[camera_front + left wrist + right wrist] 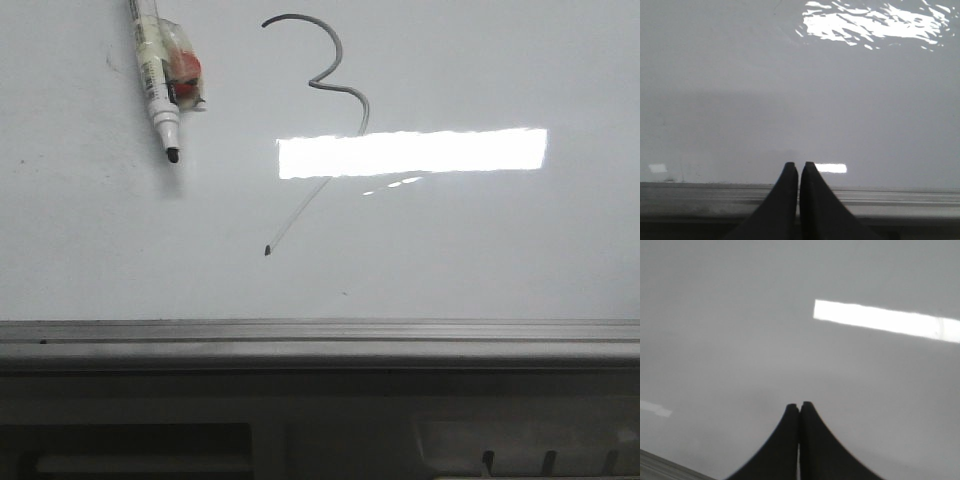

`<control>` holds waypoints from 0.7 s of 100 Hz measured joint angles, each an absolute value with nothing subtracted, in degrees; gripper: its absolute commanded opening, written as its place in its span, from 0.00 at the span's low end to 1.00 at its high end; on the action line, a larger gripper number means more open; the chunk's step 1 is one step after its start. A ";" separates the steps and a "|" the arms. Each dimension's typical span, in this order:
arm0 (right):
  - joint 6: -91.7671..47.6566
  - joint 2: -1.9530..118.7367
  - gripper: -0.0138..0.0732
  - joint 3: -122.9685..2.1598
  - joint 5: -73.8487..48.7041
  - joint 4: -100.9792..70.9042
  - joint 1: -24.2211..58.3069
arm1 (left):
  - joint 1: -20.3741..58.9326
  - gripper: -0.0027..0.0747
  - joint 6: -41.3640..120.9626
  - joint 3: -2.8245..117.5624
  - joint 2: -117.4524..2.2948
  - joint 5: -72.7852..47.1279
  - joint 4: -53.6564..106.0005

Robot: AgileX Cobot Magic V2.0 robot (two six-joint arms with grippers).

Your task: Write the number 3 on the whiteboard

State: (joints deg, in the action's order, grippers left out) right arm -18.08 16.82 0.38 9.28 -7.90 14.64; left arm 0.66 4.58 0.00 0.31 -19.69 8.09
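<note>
The number 3 [335,80] is drawn in thin dark-grey line on the whiteboard [480,250], with a curved top, a small middle kink and a long slanted tail ending in a dark dot [267,250]. A white marker pen with a black tip [158,80] lies on the board at the upper left, apart from both grippers. My left gripper [799,165] is shut and empty over the board near its grey ledge [900,197]. My right gripper [799,405] is shut and empty over bare board. Neither gripper shows in the front view.
A bright rectangular light glare [410,152] crosses the tail of the 3. A small red and clear packet [185,68] sits beside the pen. The grey metal ledge [320,345] runs along the board's lower edge.
</note>
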 measured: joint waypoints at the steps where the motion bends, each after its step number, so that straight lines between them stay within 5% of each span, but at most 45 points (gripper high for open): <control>1: -17.86 16.45 0.09 0.38 8.72 -7.64 14.39 | 0.66 0.01 4.58 0.00 0.31 -19.69 8.09; 45: -2.36 -0.38 0.09 0.38 -18.30 0.34 3.76 | 0.66 0.01 4.58 0.00 0.31 -19.69 8.09; 70: -2.00 -0.51 0.09 0.38 -18.66 0.59 3.65 | 0.66 0.01 4.58 0.00 0.31 -19.69 8.09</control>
State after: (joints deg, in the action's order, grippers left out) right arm -2.00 -0.51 0.38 -18.66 0.59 3.65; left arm 0.66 4.58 0.00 0.31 -19.69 8.09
